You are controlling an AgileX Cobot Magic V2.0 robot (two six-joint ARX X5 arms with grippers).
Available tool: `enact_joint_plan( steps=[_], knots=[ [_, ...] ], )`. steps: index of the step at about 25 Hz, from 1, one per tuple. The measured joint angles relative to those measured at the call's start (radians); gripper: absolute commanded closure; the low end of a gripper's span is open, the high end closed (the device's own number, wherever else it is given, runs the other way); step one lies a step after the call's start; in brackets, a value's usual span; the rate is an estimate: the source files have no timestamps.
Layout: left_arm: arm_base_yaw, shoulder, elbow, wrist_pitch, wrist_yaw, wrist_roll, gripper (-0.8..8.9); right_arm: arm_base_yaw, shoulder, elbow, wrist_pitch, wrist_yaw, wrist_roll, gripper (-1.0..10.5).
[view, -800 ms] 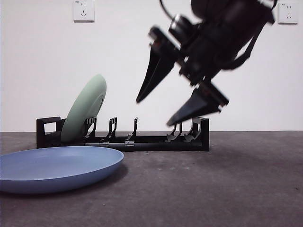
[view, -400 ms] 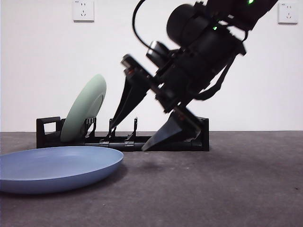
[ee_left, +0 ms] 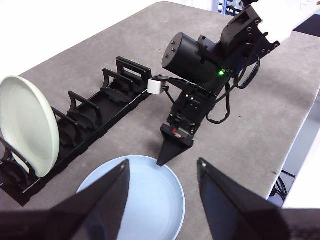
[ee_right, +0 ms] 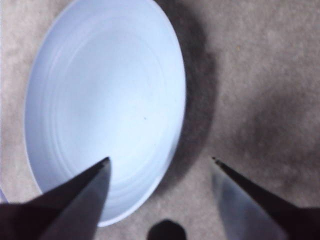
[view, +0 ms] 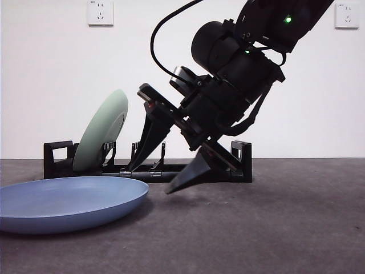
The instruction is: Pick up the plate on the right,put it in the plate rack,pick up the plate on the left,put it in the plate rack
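Currently on the second pick: the blue plate lies flat on the table, nearest the front camera at its 8 o'clock. The green plate is already racked, leaning in the end slot of the plate rack at the far side.

Right gripper is low at the blue plate's rim, fingers wide apart, holding nothing. In its wrist view one finger hangs over the plate's inner slope and the other over bare table, so the rim sits between them. Good straddle. Whether a tip already touches the plate I can't tell.

Left gripper hangs high over the near edge of the blue plate, fingers apart, empty; judging by height, it's waiting.

How I'd do it:
- Keep the rim centred between the fingers. The outer tip has to get under the lip, so come in shallow, almost scraping the table.
- Close slowly. A smooth shallow rim will probably slide or pivot if pinched off-centre.
- Lift rim-first so the plate tilts upright before carrying it.
- Behind the gripper, the rack's free dividers run from about centre toward 3 o'clock. Pick a slot well clear of the green plate to avoid knocking it.
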State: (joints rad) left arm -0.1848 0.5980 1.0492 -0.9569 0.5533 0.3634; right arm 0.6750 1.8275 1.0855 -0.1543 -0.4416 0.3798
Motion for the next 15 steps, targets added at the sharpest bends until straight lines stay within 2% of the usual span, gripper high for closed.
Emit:
enact_joint_plan(
  steps=[11,12,15],
  knots=[
    [-0.026,0.000,0.000,0.000,0.000,0.009,5.83,0.032,0.064,0.006,0.043,0.007,0.032,6.7],
    [-0.030,0.000,0.000,0.000,0.000,0.012,5.83,0.033,0.066,0.006,0.043,0.014,0.033,6.9],
    [-0.041,0.000,0.000,0.000,-0.002,0.019,5.83,0.035,0.066,0.006,0.047,0.036,0.035,8.5]
  ],
)
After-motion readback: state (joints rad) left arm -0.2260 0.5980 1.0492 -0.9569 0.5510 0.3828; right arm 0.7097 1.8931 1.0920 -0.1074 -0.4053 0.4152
